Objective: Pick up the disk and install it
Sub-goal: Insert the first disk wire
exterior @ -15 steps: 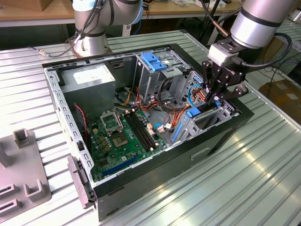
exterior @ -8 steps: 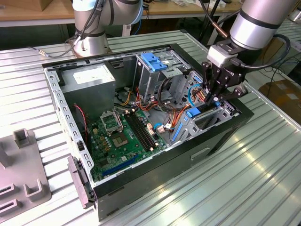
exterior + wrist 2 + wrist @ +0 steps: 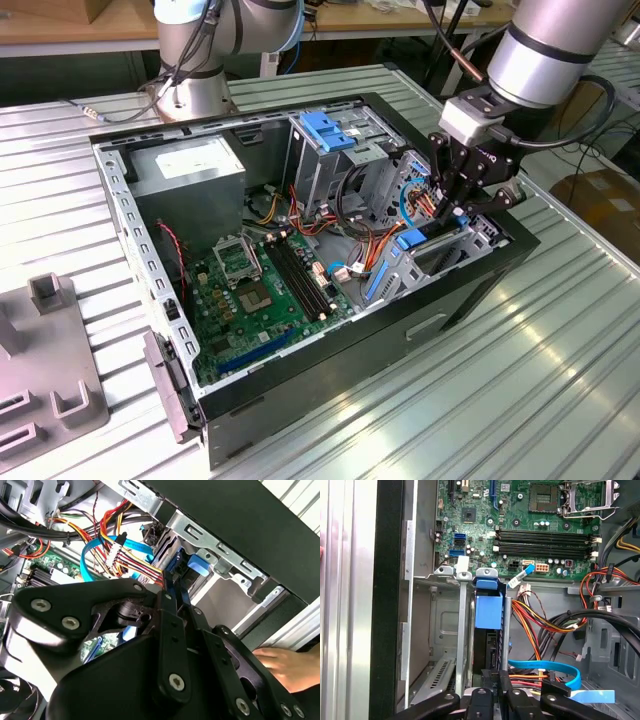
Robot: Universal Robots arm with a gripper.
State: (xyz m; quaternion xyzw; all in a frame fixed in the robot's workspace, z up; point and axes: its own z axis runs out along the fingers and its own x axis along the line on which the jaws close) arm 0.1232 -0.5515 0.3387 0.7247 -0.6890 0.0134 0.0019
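Note:
The disk (image 3: 412,240) stands on edge in the metal drive bay (image 3: 470,240) at the open computer case's corner on the exterior view's right. In the first wrist view the disk (image 3: 487,610) shows a blue rail end and a dark body running down the bay slot (image 3: 445,630). My gripper (image 3: 452,212) hangs straight over that slot. Its two black fingers are drawn together, with their tips at the disk's near end, in both wrist views (image 3: 498,677) (image 3: 167,582). Whether the tips press on the disk or only touch it is hidden.
Red, orange and black cable bundles (image 3: 545,625) and a blue flat cable (image 3: 555,670) crowd the bay's side. The motherboard (image 3: 260,290), a grey power-supply box (image 3: 190,170) and a blue-topped cage (image 3: 330,130) fill the case. A person's hand (image 3: 285,662) rests outside the case wall. A grey fixture (image 3: 40,370) lies on the table.

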